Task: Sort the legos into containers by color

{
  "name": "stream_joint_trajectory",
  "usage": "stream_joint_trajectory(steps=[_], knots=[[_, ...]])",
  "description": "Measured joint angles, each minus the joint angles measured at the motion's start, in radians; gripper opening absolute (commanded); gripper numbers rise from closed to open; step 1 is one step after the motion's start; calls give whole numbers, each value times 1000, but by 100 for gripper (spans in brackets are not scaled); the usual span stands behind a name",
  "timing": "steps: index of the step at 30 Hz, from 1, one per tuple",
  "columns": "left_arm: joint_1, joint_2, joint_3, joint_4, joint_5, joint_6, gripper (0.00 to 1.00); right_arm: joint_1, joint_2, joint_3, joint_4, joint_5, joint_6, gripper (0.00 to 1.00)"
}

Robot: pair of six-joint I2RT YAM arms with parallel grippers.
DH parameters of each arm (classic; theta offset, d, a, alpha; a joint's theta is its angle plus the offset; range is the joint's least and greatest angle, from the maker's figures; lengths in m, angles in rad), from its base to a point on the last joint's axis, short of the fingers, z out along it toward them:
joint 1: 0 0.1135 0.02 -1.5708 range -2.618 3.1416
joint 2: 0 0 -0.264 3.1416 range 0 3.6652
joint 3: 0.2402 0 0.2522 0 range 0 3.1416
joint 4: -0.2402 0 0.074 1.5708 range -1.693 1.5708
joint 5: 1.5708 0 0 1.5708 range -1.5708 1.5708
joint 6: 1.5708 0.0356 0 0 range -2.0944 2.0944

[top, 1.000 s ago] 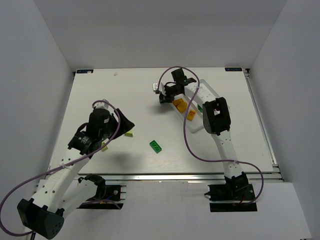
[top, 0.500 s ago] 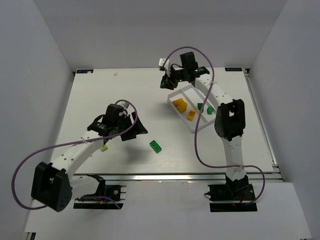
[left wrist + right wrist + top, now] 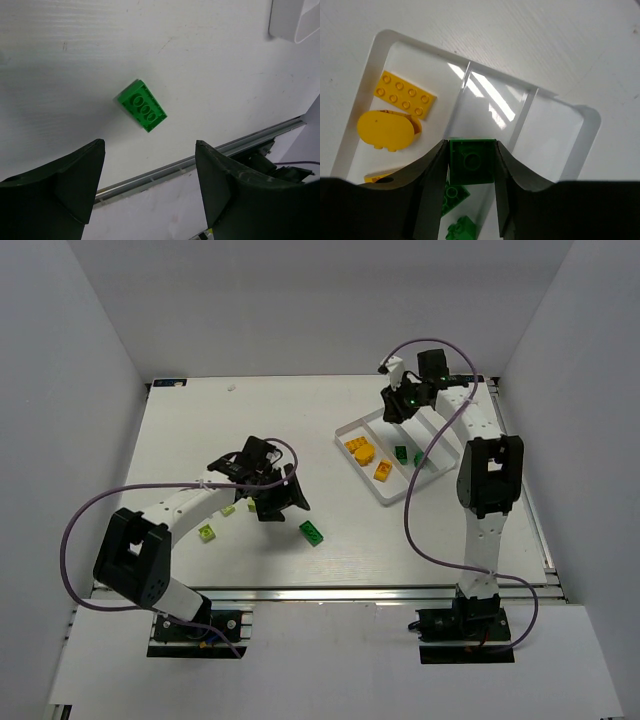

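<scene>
My right gripper [image 3: 471, 150] is shut on a dark green square lego [image 3: 471, 161], held above the middle compartment of the white tray [image 3: 590, 120]. Two green legos [image 3: 452, 195] lie in that compartment. Yellow legos [image 3: 405, 95], one of them rounded [image 3: 386, 131], lie in the left compartment. From above, the right gripper [image 3: 393, 405] hangs over the far end of the tray [image 3: 385, 498]. My left gripper [image 3: 149, 146] is open with nothing between its fingers, a little short of a bright green lego [image 3: 142, 106] on the table. That lego [image 3: 313, 532] lies just right of the left gripper [image 3: 282, 500].
Three pale yellow-green legos [image 3: 207, 532] [image 3: 228, 510] lie on the table around the left arm. The table's near metal rail [image 3: 240, 145] runs just beyond the green lego. A corner of the tray [image 3: 295, 20] shows at the upper right of the left wrist view.
The left arm has swung right across the table towards the bright green lego. The right arm has moved right and back with its dark green lego, over the tray's far end.
</scene>
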Motion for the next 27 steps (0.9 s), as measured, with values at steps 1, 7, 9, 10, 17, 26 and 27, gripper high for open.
stream_joint_trajectory(steps=[1,7,9,10,17,26,27], knots=[[-4,11,11,-1,-3,-16,83,0,11,0,-9,11,0,13],[-23,82,55,-47,-31,-98,84,18,91,18,-47,36,-2,38],[-27,100,71,-63,-37,-121,84,24,114,18,-51,40,-1,65],[-30,110,83,-73,-42,-131,84,25,123,18,-55,43,0,68],[-64,199,172,-108,-72,-195,84,16,135,19,-56,51,18,87],[-130,360,311,-239,-132,-282,84,-30,-122,-217,87,38,85,89],[-140,370,318,-257,-143,-296,84,-35,-169,-251,117,35,92,89]])
